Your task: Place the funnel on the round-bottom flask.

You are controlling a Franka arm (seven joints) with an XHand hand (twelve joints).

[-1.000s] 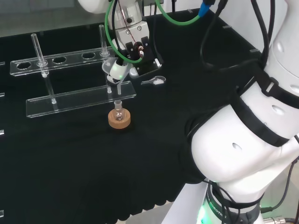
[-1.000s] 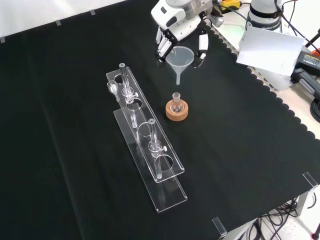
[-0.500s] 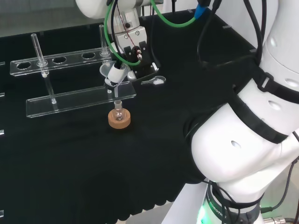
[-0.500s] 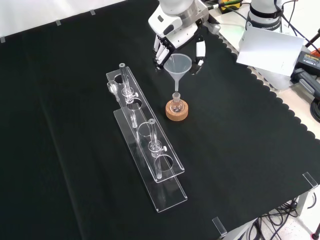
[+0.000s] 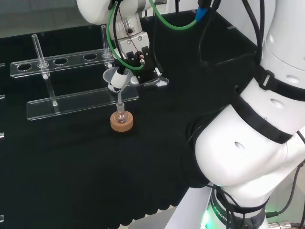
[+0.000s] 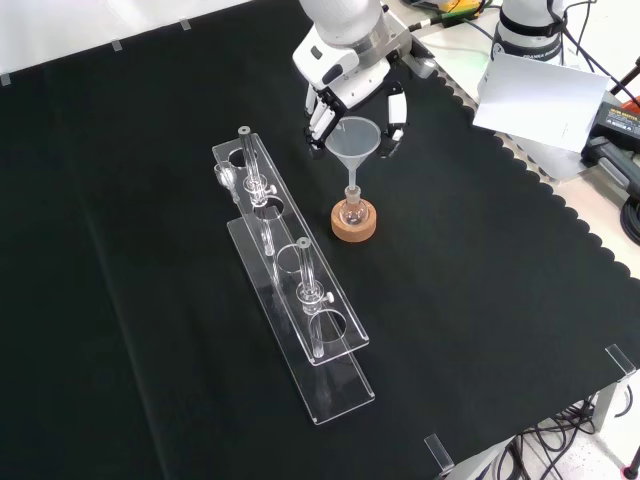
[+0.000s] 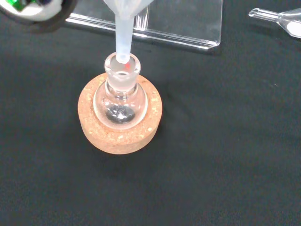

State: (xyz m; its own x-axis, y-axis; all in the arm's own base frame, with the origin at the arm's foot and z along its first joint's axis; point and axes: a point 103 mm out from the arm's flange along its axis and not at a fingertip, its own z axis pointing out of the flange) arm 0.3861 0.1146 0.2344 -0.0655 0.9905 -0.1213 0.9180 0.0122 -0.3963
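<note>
The hand (image 6: 345,85) (image 5: 131,52) is curled round the rim of a clear funnel (image 6: 351,150) (image 5: 113,78) and holds it upright. A small round-bottom flask (image 6: 350,208) (image 5: 120,113) (image 7: 121,96) stands on a cork ring (image 6: 354,224) (image 5: 121,122) (image 7: 120,134) just below. In the wrist view the funnel's stem (image 7: 123,40) reaches the mouth of the flask's neck, and its tip sits at or just inside the opening.
A clear two-tier test-tube rack (image 6: 292,290) (image 5: 71,81) with a few glass tubes stands left of the flask in the front view. A small clear scoop-like piece (image 5: 157,83) (image 7: 277,18) lies on the cloth beside the hand. The cloth's scalloped edge (image 6: 530,170) runs at the front view's right.
The hand has carried the funnel down and toward the flask. The stem, which hung above the neck, now meets the flask's mouth.
</note>
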